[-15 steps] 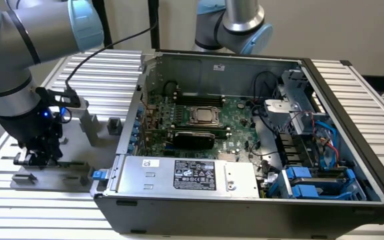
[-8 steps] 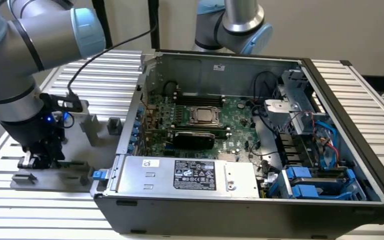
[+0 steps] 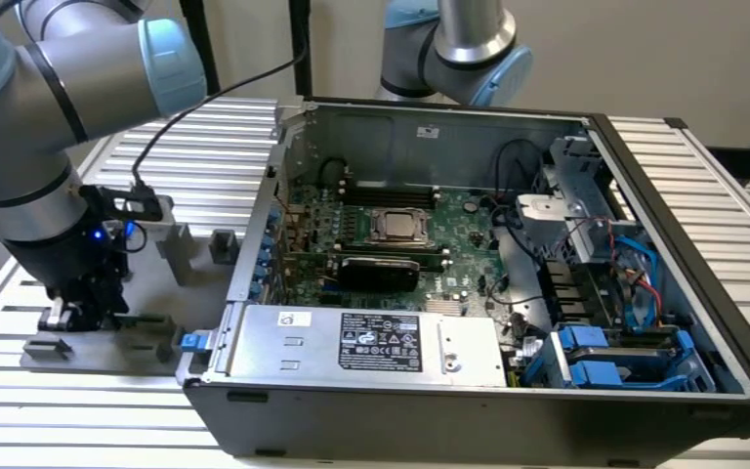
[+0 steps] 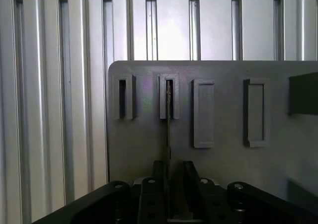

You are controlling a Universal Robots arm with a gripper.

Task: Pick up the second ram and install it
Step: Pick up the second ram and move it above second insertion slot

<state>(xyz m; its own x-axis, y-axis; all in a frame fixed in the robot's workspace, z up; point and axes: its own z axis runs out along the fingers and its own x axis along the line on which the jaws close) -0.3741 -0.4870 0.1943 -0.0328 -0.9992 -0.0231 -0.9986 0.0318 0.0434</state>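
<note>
The second ram [image 4: 169, 134] is seen edge-on as a thin dark line, standing upright in a slotted grey holder block [image 4: 162, 100] on the grey holder plate [image 4: 223, 159]. My gripper [image 4: 173, 168] is low over the plate and straddles the stick. One finger [image 4: 159, 173] stands on each side of the stick with a small gap, so the jaws are open. In the exterior view my gripper [image 3: 82, 311] hangs over the holder plate [image 3: 153, 293] at the exterior view's left, beside the open computer case [image 3: 389, 401]. The green motherboard [image 3: 460, 220] lies inside the case.
A neighbouring holder block [image 4: 122, 97] has an empty slot, and two wider grey blocks [image 4: 203, 113] stand further along the plate. Ribbed aluminium table slats [image 4: 49, 110] surround the plate. The case's metal wall [image 3: 277, 166] rises beside the plate. A second arm [image 3: 460, 49] stands behind the case.
</note>
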